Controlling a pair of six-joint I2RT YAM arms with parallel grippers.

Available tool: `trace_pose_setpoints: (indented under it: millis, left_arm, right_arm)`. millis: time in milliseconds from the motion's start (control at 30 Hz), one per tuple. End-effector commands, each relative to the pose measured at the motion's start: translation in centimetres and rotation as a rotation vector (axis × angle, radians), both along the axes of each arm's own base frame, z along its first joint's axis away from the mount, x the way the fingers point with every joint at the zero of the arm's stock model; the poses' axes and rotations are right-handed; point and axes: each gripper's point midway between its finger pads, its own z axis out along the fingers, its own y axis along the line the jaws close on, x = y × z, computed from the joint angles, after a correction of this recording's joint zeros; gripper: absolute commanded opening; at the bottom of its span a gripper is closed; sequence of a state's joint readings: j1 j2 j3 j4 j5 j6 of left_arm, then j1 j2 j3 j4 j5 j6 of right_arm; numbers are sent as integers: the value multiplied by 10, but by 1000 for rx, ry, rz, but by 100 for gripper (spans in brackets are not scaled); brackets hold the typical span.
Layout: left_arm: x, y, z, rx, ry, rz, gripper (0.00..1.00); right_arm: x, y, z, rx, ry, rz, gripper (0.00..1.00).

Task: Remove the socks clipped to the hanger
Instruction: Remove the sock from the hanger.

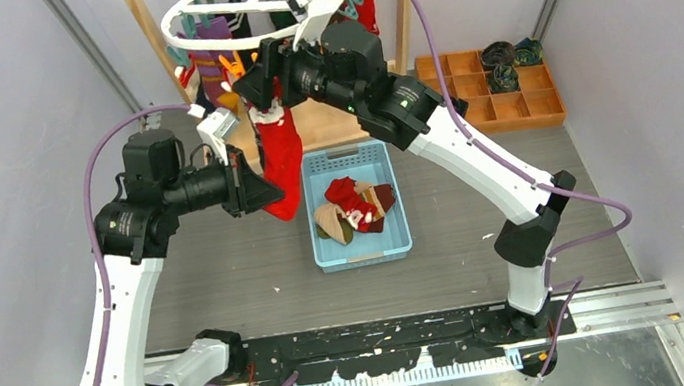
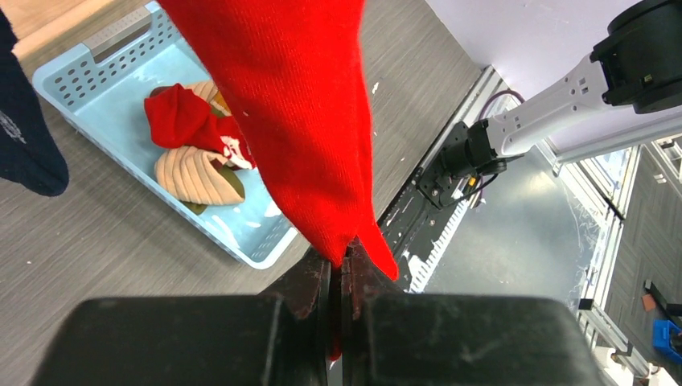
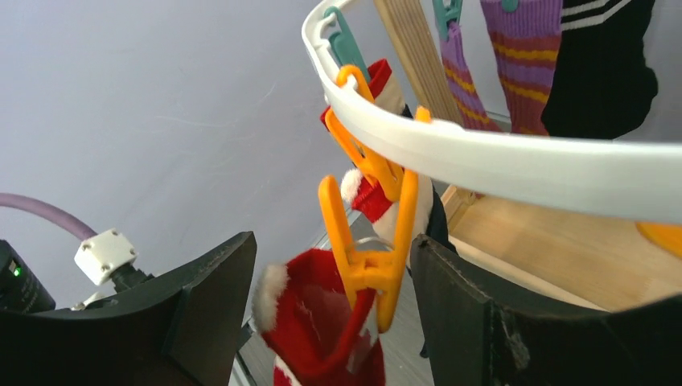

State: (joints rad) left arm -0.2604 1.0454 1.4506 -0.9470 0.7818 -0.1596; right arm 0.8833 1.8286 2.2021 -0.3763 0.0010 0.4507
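The white oval hanger [image 1: 224,30] hangs at the back, with several socks clipped to it. A long red sock [image 1: 280,156] hangs from an orange clip [image 3: 370,241] under the hanger rim [image 3: 499,161]. The sock's white-trimmed cuff [image 3: 322,338] is held in that clip. My left gripper [image 1: 262,192] is shut on the red sock's toe [image 2: 297,121], with its jaws pressed together on the fabric [image 2: 344,253]. My right gripper [image 3: 334,245] is open, one finger on each side of the orange clip, not touching it. It sits just under the hanger [image 1: 264,81].
A light blue basket [image 1: 364,258] in mid-table holds red and beige socks [image 1: 355,206]. A wooden compartment tray [image 1: 508,111] at back right holds dark socks [image 1: 500,55]. Purple-striped [image 3: 523,72] and black [image 3: 603,64] socks hang nearby. A wooden rack post [image 1: 143,29] stands behind.
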Motion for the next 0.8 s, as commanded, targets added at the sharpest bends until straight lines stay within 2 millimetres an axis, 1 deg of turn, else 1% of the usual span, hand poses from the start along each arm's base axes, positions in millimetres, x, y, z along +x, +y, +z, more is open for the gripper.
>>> trace_pose_setpoints:
  millis: [0, 200, 333, 533, 700, 767]
  left_arm:
    - [0, 0, 6, 12, -52, -5, 0]
    - [-1, 1, 7, 19, -56, -2, 0]
    - [-1, 1, 5, 21, -54, -1, 0]
    - [-1, 0, 5, 21, -50, -1, 0]
    - [-2, 0, 5, 22, -50, -2, 0]
    - [-2, 0, 3, 24, -47, -2, 0]
  right_arm:
    - [3, -13, 47, 70, -93, -44, 75]
    - [15, -18, 51, 81, -90, -67, 65]
    - [17, -23, 50, 81, -89, -71, 57]
    - [17, -24, 51, 84, -93, -66, 45]
    - [20, -26, 52, 84, -94, -68, 30]
    - [22, -27, 53, 86, -92, -72, 21]
